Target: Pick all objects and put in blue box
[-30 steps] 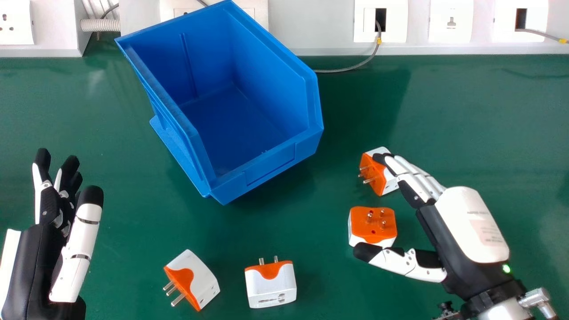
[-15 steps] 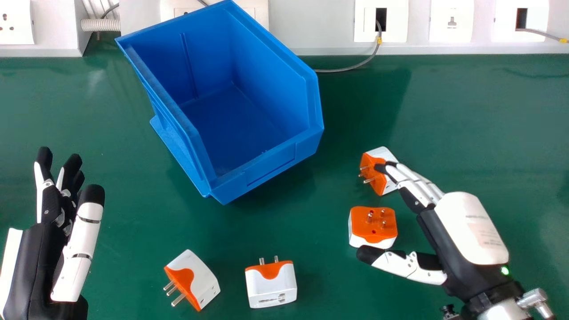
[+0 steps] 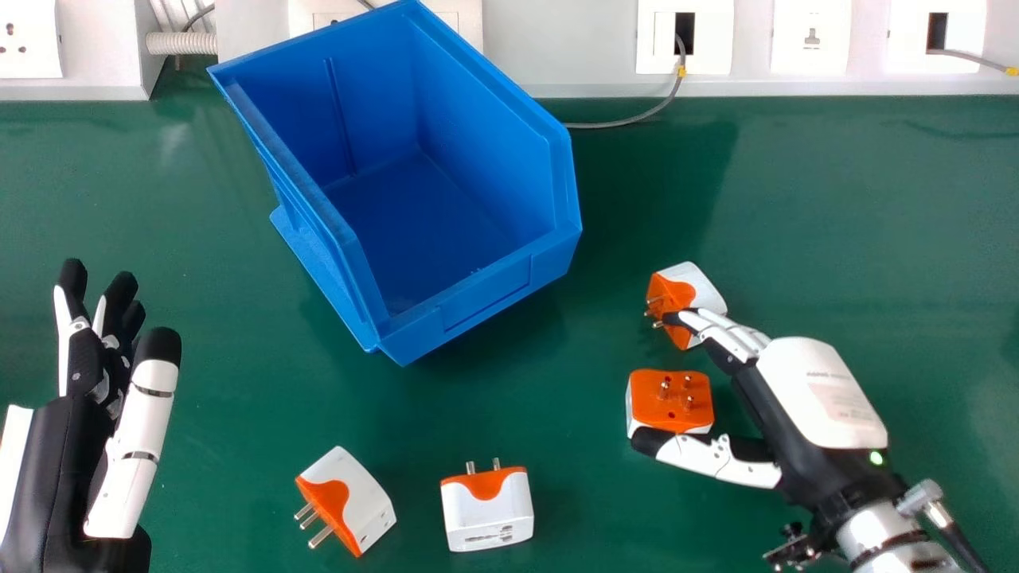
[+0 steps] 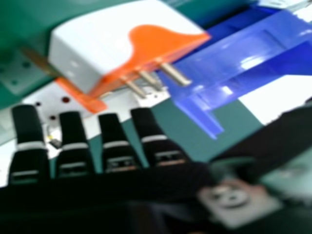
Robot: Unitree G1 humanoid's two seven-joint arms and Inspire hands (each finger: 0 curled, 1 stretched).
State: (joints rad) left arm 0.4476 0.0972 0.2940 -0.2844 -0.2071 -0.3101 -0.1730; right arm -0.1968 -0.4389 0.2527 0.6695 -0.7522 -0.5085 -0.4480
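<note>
In the head view my right hand [image 3: 820, 390] is open, its fingertips over the farther right adapter [image 3: 686, 290] and its thumb at the near edge of another orange-faced adapter [image 3: 671, 400]. My left hand [image 3: 80, 446] stays open at the left. A tilted white-and-orange adapter [image 3: 358, 505] and an upright one [image 3: 487, 509] sit at the front. The blue box [image 3: 486, 298] stands behind them, bare inside. In the right hand view, an adapter [image 4: 97, 44] shows beyond the fingers of my right hand [image 4: 117, 141], with the blue box [image 4: 243, 58] farther off.
White trunking [image 3: 557, 48] with sockets runs along the table's back edge. A grey cable [image 3: 621, 123] hangs from one socket and lies behind the box. Green tabletop [image 3: 836, 199] stretches behind the right hand.
My right hand has shifted left, its fingertips sliding toward the near side of the farther adapter. Its thumb first drew back a little, then came against the nearer adapter. The adapters stay put.
</note>
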